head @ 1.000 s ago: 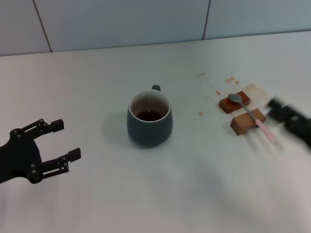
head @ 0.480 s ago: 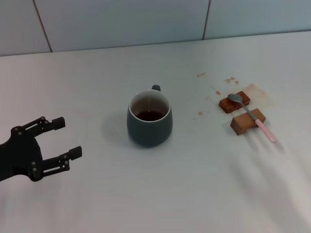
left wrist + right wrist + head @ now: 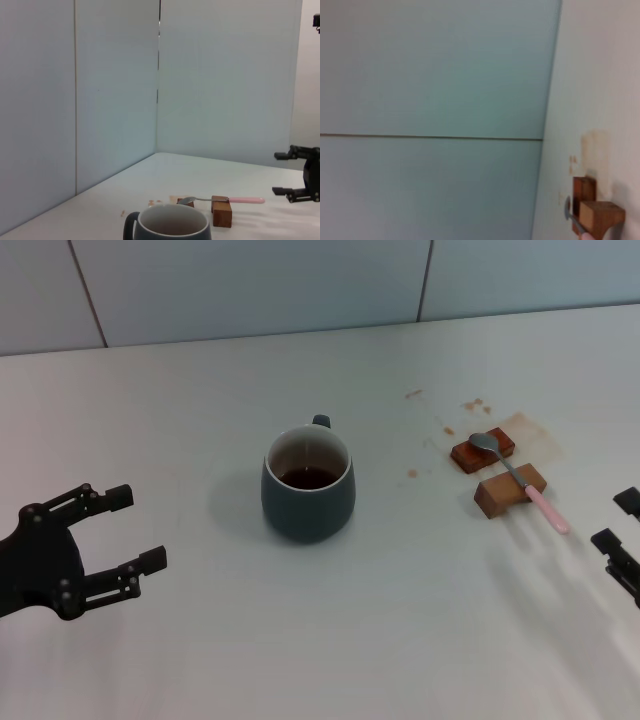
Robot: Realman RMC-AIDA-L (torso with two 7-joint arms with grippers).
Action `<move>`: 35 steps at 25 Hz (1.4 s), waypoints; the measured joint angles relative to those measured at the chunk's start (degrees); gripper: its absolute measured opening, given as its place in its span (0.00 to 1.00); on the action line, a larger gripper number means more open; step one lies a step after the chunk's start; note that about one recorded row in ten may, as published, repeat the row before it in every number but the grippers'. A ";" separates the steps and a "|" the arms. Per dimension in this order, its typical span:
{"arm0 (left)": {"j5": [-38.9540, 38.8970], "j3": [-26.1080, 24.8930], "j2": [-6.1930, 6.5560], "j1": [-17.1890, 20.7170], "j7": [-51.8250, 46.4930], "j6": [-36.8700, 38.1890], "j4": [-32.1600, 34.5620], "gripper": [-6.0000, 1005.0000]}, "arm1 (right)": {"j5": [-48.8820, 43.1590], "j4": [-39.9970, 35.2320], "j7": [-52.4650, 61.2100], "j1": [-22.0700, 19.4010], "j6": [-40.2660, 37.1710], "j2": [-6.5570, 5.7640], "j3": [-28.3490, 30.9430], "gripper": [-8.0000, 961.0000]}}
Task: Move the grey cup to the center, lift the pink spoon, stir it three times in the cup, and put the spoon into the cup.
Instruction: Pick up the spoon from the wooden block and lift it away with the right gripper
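The grey cup (image 3: 308, 485) stands upright near the table's middle, handle to the far side, with brown liquid inside. It also shows in the left wrist view (image 3: 172, 227). The pink spoon (image 3: 515, 476) lies across two wooden blocks (image 3: 508, 491) to the cup's right, silver bowl on the far block and pink handle pointing to the near right. It also shows in the left wrist view (image 3: 225, 199). My left gripper (image 3: 138, 528) is open and empty, left of the cup. My right gripper (image 3: 614, 519) is open at the right edge, just right of the spoon's handle, apart from it.
Brown stains (image 3: 470, 405) mark the table beyond the blocks. A tiled wall (image 3: 300, 285) runs behind the table. The right wrist view shows the blocks (image 3: 597, 215) and the spoon's bowl (image 3: 568, 210) on the table.
My right gripper left the view from beside the spoon's handle, then came back in at the right edge. The left gripper, cup and spoon have hardly moved.
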 joint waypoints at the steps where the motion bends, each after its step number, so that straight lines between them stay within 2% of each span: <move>1: -0.10 0.00 0.01 0.01 0.01 0.16 0.01 0.82 | -0.06 -0.01 0.15 0.13 0.53 0.00 -0.11 0.81; 16: -0.32 -0.43 0.27 0.32 0.06 0.67 -0.22 0.82 | -0.68 -0.03 3.57 3.05 7.11 0.03 -3.01 0.81; 35: -2.85 -0.53 0.28 1.59 0.02 2.49 -0.22 0.82 | -0.71 -0.02 4.20 6.32 10.09 0.02 -3.40 0.81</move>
